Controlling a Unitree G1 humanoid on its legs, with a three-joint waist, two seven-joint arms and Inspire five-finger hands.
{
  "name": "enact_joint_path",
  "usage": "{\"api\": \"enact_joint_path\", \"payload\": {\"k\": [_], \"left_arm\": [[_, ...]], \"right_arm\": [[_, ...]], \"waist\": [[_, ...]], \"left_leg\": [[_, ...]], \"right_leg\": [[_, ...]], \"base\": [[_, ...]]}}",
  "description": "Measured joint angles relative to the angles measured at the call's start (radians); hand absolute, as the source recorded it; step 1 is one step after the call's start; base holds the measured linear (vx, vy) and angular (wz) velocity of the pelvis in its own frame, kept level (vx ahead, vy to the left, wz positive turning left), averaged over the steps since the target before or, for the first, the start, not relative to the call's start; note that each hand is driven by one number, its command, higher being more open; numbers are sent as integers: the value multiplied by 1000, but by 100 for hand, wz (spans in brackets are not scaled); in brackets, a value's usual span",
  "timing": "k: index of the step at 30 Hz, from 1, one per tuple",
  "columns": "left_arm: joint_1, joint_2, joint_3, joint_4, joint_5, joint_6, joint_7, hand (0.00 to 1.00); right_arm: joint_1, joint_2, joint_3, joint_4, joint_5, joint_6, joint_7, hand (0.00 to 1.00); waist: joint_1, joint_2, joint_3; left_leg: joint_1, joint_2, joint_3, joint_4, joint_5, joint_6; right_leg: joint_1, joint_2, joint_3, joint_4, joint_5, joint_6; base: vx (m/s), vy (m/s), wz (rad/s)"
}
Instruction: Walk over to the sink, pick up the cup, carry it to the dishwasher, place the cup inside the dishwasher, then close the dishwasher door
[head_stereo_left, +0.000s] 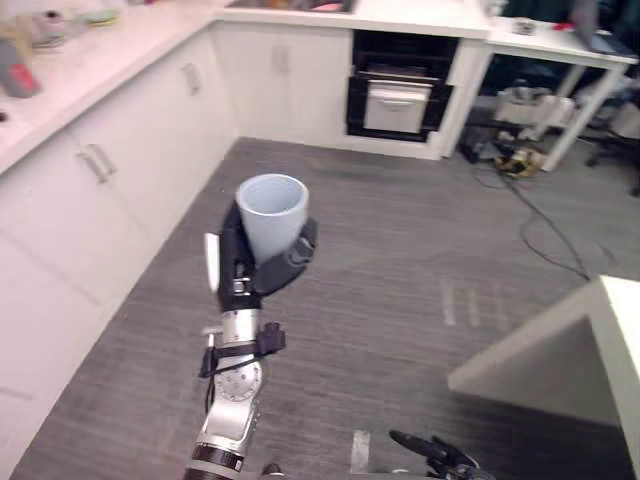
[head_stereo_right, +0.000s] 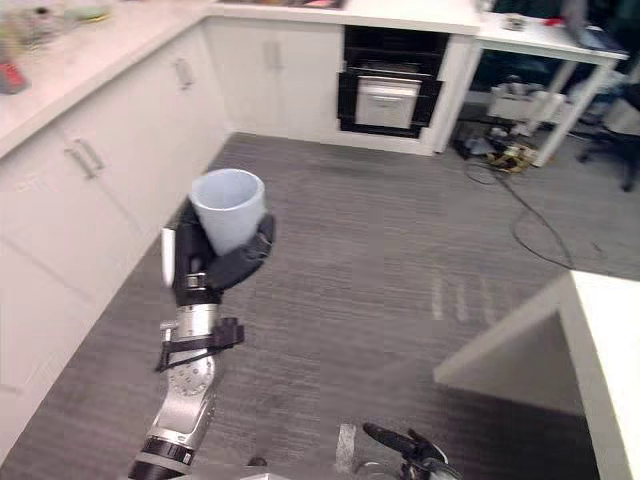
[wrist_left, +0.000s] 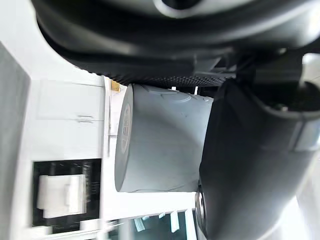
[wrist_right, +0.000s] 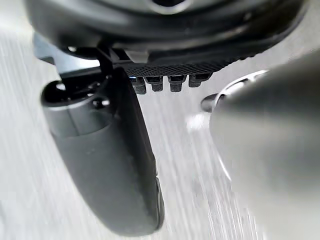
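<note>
**Left eye view:** L hand (head_stereo_left: 250, 262) is up at mid-frame. Its fingers + thumb are curled round the lower half of a pale blue-grey round plastic cup (head_stereo_left: 272, 212). Cup is upright, mouth up, nothing seen inside. It hangs over the grey wood-grain floor (head_stereo_left: 400, 270), well apart from the black-fronted built-in dishwasher (head_stereo_left: 398, 95) in the far white cabinet run. White cabinets w/ metal bar handles (head_stereo_left: 95, 165) run along the left, under a white countertop (head_stereo_left: 130, 45). A white counter corner (head_stereo_left: 570, 350) juts in at lower right. R hand (head_stereo_left: 440, 458) sits low at the bottom edge; its dark fingers look loosely straight and hold nothing.

**Right eye view:** same scene, w/ the cup left of centre. A white thumb cover (head_stereo_right: 168, 258) shows on the L hand's outer side, just beside the cup's base.

**Left wrist view:** cup wall (wrist_left: 160, 145) lies against the palm and the thumb (wrist_left: 250, 165) wraps across its rim end, a firm wrap-round grip. Base faces the cabinets, dishwasher beyond it.

**Right wrist view:** thumb (wrist_right: 105, 155) stands off from the row of fingertips (wrist_right: 172, 82). Nothing sits btwn them, and the floor shows past them.
</note>
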Motion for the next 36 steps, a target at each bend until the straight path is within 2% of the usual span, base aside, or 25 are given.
{"api": "enact_joint_path", "payload": {"k": [3, 6, 7, 11, 13, 15, 18, 22, 27, 30, 32, 34, 36], "left_arm": [[-6, 0, -2, -20, 46, -1, 4, 0], [-1, 12, -3, -20, 50, -1, 4, 0], [44, 90, -33, -11, 23, 23, 42, 0], [46, 88, -33, -11, 23, 24, 42, 0], [64, 79, -13, -11, 20, 24, 42, 0], [86, 57, 27, -11, -16, 25, 17, 0], [85, 40, 71, -8, -94, 25, -24, 0], [85, 41, 167, 0, -188, 27, -67, 0], [84, 48, 253, 13, -291, 36, -81, 0], [85, 48, 266, 22, -291, 50, -80, 0], [88, 46, 267, 22, -291, 54, -81, 0], [103, 42, 267, 11, -289, 58, -83, 0], [147, 23, 279, -47, -265, 61, -84, 0]], "right_arm": [[-40, -7, 26, -13, 0, 1, 9, 100], [-28, -8, 34, -34, 0, 0, 6, 100], [27, 39, 74, 11, -47, -23, 6, 100], [38, 38, 69, 10, -47, -25, 6, 100], [55, 38, 65, 8, -47, -32, 15, 100], [101, 38, 32, -12, -37, -31, 51, 100], [130, 29, 10, -8, -32, -12, 114, 100], [150, 23, -15, 14, 3, 3, 164, 100], [154, 22, -49, 22, 33, 0, 206, 100], [150, 17, -49, 24, 33, -1, 211, 100], [151, 17, -48, 24, 34, -3, 213, 100], [151, 19, -46, 26, 33, 0, 220, 100], [130, 13, -45, 33, 31, 3, 236, 100]], "waist": [[3, 12, 4], [4, -7, 13], [-3, -102, -60], [-4, -102, -61], [0, -99, -83], [-15, -99, -134], [-29, -102, -143], [-30, -103, -142], [-25, -104, -107], [-14, -102, -90], [-11, -96, -81], [-17, -96, -79], [-8, -92, -56]], "left_leg": [[5, 26, 0, -31, 3, -18], [22, 24, 1, -31, 4, -18], [-3, -86, -1, -87, 78, 43], [3, -84, 6, -87, 71, 44], [21, -79, 37, -86, 55, 41], [27, -79, 40, -86, 40, 38], [27, -80, 21, -81, 40, 38], [30, -76, -5, -80, 41, 38], [43, -60, -52, -86, 46, 30], [38, -58, -79, -86, 55, 25], [35, -55, -91, -86, 55, 29], [21, -53, -112, -65, 40, 26], [-65, -43, -110, 104, -50, 37]], "right_leg": [[6, 30, -5, -16, -2, 1], [23, 28, -4, -16, -2, 1], [47, -62, -13, -128, 73, 32], [46, -60, -5, -133, 73, 32], [47, -51, 30, -144, 77, 31], [47, -48, 49, -154, 77, 33], [57, -45, 42, -156, 77, 32], [62, -39, 40, -152, 71, 22], [58, -32, 18, -52, 15, -15], [59, -33, -8, -28, -11, -13], [58, -28, -2, -18, -31, 2], [54, -9, 44, -11, -46, 0], [35, 10, 97, 19, -61, -14]], "base": [[83, -34, 13], [7, -13, 2], [0, 0, 0], [0, -1, -7], [18, -5, -48], [73, -8, -33], [62, -12, 5], [9, -17, 2], [-62, -35, 26], [-94, -37, 30], [-98, -50, 27], [-65, -55, 28], [-9, -47, 3]]}}
